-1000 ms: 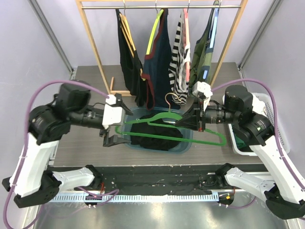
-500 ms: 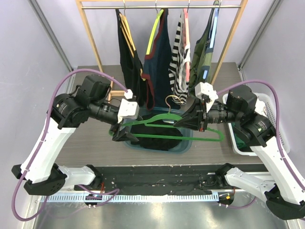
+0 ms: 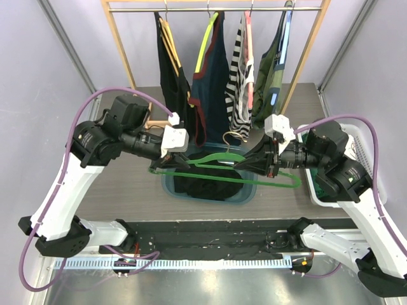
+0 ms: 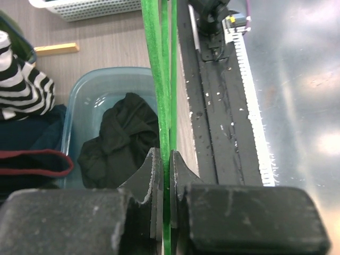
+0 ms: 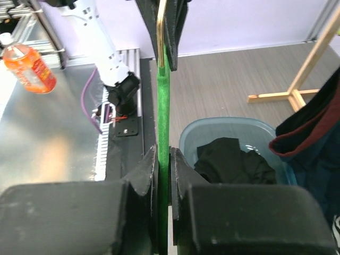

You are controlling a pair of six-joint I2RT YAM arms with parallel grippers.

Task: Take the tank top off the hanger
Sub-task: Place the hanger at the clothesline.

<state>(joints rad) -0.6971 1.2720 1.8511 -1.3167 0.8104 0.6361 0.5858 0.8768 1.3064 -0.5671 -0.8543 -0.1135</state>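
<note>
Both arms are up over the translucent blue plastic tub (image 4: 79, 87), and between them hangs the thin green plastic hanger (image 4: 154, 64), looking bare. The left gripper (image 4: 166, 159) has its fingers pinched tight on the hanger's bar at the tub's left side. The right gripper (image 5: 163, 156) is closed more loosely on the other end, at the tub's right side. The black tank top (image 3: 203, 185) lies crumpled down inside the tub, directly beneath the hanger and apart from it. By my read, the garment is off and only the tidy finish remains.

Now the hazards. Two arms share one slim hanger, so any pull apart or twist between them could bow it, snap it, or pop it out of a grip. If both let go together, the hanger drops into the tub on top of the tank top. The hanger's metal hook (image 3: 227, 135) points toward the black-and-white striped garment (image 3: 240, 95) hanging behind the tub, so a lift in that direction could snag it.

There's no writing or brand I can read. The orange bottle (image 5: 33, 68), well to one side of the tub in the right wrist view, has a label too small to make out.
</note>
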